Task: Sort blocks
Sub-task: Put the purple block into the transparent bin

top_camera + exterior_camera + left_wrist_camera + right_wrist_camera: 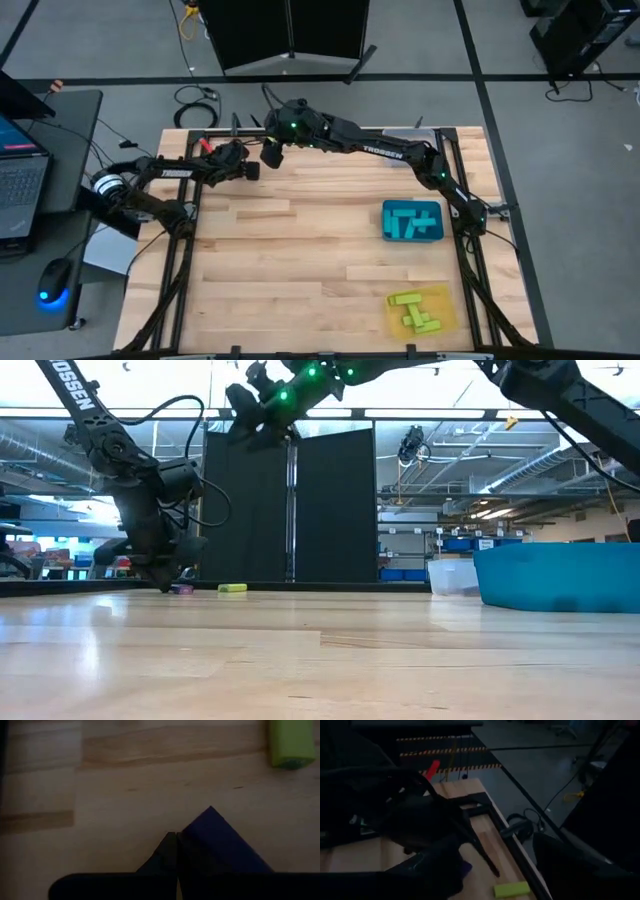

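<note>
Purple block [220, 840] half hidden behind closed left jaws.

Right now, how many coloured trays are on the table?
2. A teal tray sits by the table's right edge, holding cyan blocks; a yellow tray next to it holds yellow-green blocks. A clear one could go unnoticed.

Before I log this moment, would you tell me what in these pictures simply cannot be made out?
- Dark purple block: left wrist view, near end hidden behind the left gripper; whether the shut jaws pinch it is unclear.
- Yellow-green block: left wrist view, cut off by the frame edge.
- Teal tray: low view, its wall hides the contents.
- Right gripper: high view, too small to read its jaws; right wrist view too dark.
</note>
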Motion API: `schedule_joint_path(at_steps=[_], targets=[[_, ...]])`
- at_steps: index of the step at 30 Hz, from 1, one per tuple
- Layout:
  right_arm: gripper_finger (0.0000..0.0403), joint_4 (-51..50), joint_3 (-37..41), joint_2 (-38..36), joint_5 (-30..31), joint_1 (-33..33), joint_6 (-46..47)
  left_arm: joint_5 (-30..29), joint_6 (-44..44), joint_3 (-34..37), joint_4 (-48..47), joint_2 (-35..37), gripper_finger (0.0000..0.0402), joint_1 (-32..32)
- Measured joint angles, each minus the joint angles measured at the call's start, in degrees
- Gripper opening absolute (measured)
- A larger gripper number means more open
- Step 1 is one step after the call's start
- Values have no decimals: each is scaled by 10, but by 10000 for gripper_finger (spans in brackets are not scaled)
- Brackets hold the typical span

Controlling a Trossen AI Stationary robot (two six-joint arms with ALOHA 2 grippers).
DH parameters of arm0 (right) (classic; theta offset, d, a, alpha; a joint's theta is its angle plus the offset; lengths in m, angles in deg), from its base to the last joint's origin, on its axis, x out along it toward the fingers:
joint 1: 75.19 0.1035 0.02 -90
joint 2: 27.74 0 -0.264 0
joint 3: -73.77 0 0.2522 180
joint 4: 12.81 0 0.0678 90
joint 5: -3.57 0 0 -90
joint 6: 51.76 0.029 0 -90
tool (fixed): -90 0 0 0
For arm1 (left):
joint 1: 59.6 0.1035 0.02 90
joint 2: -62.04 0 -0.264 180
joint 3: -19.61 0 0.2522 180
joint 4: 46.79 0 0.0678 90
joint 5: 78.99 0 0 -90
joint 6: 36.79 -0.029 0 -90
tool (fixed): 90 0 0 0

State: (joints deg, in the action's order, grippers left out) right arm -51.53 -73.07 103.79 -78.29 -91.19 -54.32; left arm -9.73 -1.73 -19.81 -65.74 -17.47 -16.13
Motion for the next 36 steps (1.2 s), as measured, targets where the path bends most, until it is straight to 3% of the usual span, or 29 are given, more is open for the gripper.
schedule_joint_path(at_steps=[2,5,11,16,22,30,36], targets=[[268,-1,0,-5,9,3,-6,44,-16,3,46,-7,1,-3],[268,-6,0,-9,22,5,-13,156,-20,1,135,-15,1,-11],[268,-58,0,-11,32,8,-17,258,-29,2,266,-17,1,-10],[268,-104,5,-12,14,12,-24,165,-29,4,239,-11,1,-3],[268,-101,81,-12,-18,28,-33,153,-32,4,259,-8,3,14],[268,147,313,-11,-37,43,-11,185,-38,4,299,-3,4,39],[268,272,413,-11,-31,38,1,185,-48,4,299,-3,4,46]])
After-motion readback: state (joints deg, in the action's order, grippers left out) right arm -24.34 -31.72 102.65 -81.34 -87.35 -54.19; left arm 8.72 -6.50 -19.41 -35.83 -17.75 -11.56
